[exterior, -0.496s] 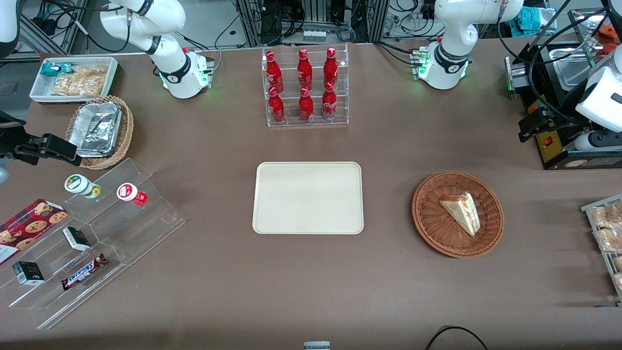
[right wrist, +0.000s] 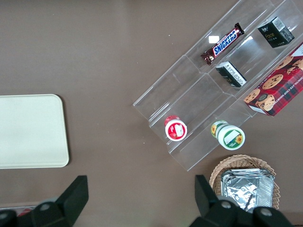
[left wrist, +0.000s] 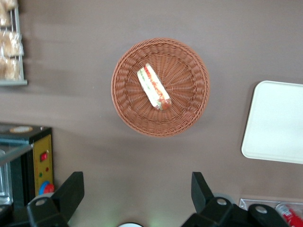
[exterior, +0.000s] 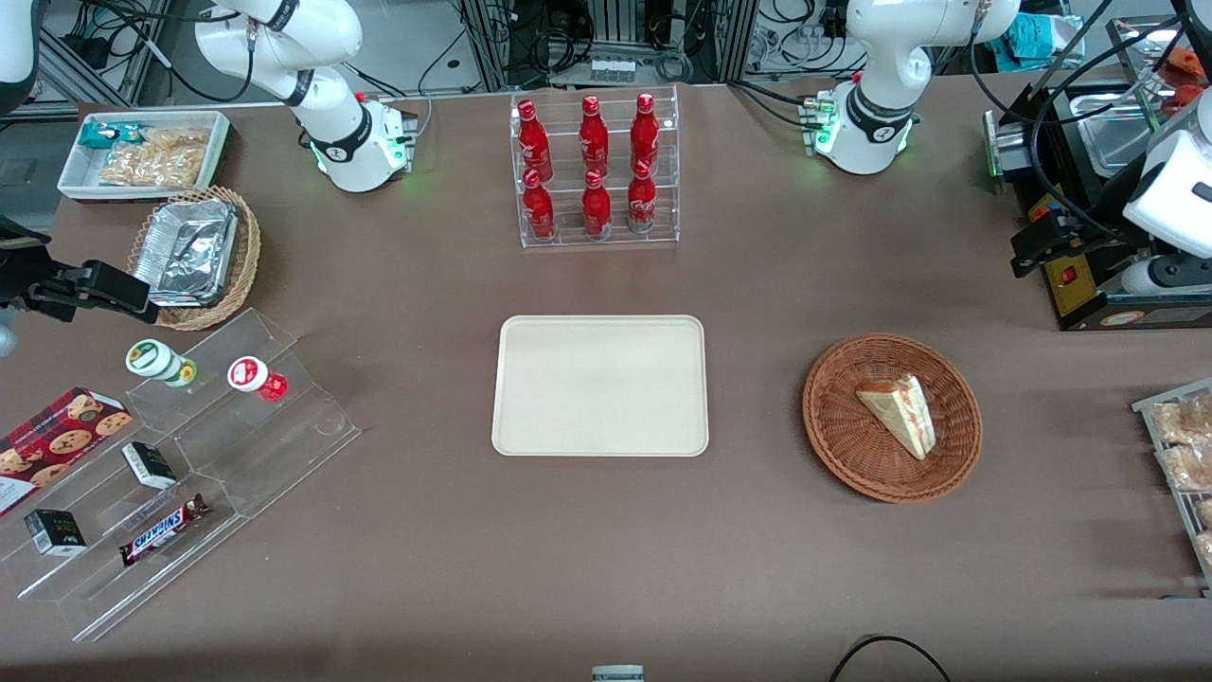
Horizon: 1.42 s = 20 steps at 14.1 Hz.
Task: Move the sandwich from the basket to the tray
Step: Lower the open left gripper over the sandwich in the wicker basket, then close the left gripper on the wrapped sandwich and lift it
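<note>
High above the table's working-arm end, our gripper hangs with fingers spread wide and empty (nothing has shifted in half a second), so the sandwich lies untouched in the basket, tray bare.

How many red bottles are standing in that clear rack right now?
6 red bottles stand in the clear rack: three on its upper step, three on its lower. None looks hidden. The gripper hangs open above the table, apart from the basket.
</note>
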### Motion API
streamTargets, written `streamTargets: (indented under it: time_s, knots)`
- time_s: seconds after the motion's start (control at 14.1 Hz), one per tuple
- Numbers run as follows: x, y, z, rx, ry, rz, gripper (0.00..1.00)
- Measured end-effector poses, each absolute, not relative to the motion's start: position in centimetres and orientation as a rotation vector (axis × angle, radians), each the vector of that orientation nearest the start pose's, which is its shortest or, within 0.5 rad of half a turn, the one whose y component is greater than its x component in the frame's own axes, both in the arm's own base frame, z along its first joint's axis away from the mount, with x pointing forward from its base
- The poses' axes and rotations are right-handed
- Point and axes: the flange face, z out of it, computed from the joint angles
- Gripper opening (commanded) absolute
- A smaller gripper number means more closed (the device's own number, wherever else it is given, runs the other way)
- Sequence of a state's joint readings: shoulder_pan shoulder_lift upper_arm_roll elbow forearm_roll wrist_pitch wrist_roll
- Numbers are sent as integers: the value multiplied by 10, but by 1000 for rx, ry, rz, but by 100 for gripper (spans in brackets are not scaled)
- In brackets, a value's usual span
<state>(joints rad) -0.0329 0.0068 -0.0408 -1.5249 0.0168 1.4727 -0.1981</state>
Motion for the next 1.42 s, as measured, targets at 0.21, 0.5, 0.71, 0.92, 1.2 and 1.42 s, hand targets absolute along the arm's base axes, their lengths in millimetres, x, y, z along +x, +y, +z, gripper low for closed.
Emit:
streamTargets:
  time_s: [0.21, 0.5, 0.71, 0.92, 1.2, 1.42]
  knots:
    - [553, -36, 596, -3055, -451, 213, 100]
    - [582, -36, 493, -2987, -603, 350, 100]
    - [605, -37, 413, -2949, -759, 329, 100]
    - [616, -38, 357, -2922, -871, 302, 100]
    - [623, -40, 318, -2897, -965, 278, 100]
    - [617, -40, 290, -2911, -975, 235, 100]
